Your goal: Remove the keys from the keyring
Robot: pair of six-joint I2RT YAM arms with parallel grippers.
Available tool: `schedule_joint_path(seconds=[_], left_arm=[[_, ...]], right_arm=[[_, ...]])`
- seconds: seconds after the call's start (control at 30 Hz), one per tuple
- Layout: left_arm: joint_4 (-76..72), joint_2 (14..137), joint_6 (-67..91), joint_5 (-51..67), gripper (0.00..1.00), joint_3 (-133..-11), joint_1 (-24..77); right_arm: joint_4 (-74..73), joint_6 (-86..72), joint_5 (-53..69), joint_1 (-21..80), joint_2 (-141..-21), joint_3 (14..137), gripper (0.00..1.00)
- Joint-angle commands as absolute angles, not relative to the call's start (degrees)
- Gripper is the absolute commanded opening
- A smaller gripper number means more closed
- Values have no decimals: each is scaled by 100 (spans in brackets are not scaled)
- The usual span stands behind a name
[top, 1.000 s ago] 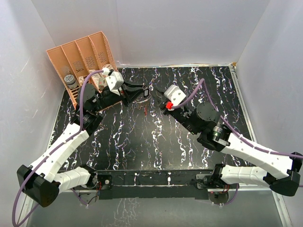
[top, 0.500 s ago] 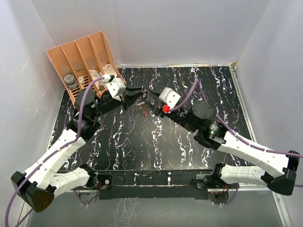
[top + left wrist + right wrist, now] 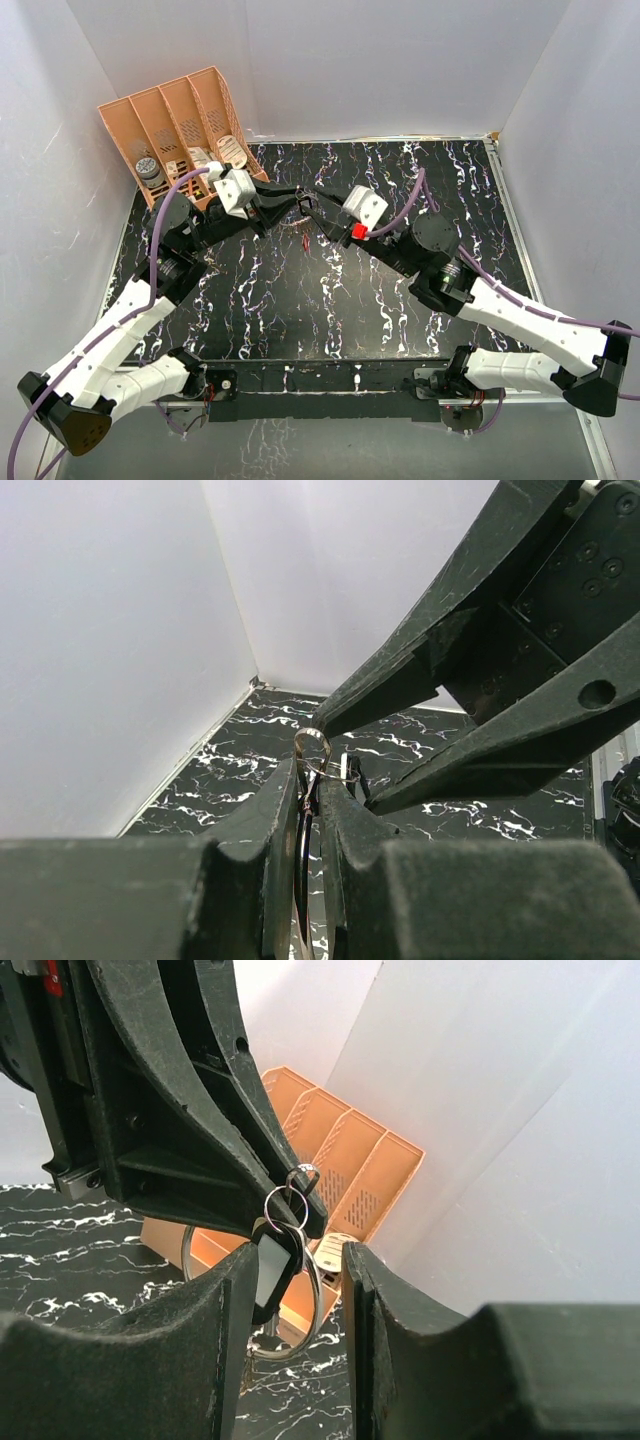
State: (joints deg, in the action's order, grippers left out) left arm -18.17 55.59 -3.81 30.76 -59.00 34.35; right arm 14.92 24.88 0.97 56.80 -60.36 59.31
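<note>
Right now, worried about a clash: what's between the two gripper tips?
The keyring, held by the left gripper, sits inside the open right gripper; the right wrist view shows it.

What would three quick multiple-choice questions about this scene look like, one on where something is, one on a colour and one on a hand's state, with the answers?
1. On the table, the orange rack stands at:
A the far left corner
B the near right corner
C the middle

2. The table top is:
A plain white
B black with white veins
C brown wood

3. The left hand is:
A wide open
B out of view
C shut on the keyring

Answers:
1 A: the top view shows the rack by the far and left walls.
2 B: every view shows dark marbling with white streaks.
3 C: the left wrist view shows its fingers pinched together on the thin wire.
</note>
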Motion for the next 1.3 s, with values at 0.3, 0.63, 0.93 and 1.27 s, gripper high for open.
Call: schedule_joint_path(seconds=[0.3, 0.63, 0.93, 1.27], left_arm=[[-2282, 5379, -271, 3181, 0, -5834, 3467], [-2309, 5362, -317, 3078, 0, -5810, 3467], [-2129, 5340, -581, 2600, 0, -5767, 3467], [-2038, 5248, -688, 2612, 0, -5794, 3470]], right_arm=[[2105, 2191, 621, 5612, -6299, 6064, 33], [2049, 2199, 521, 5616, -6490, 6254, 0], [1712, 2403, 286, 5616, -6263, 6353, 0], [1626, 2649, -118, 5616, -6160, 6469, 0]])
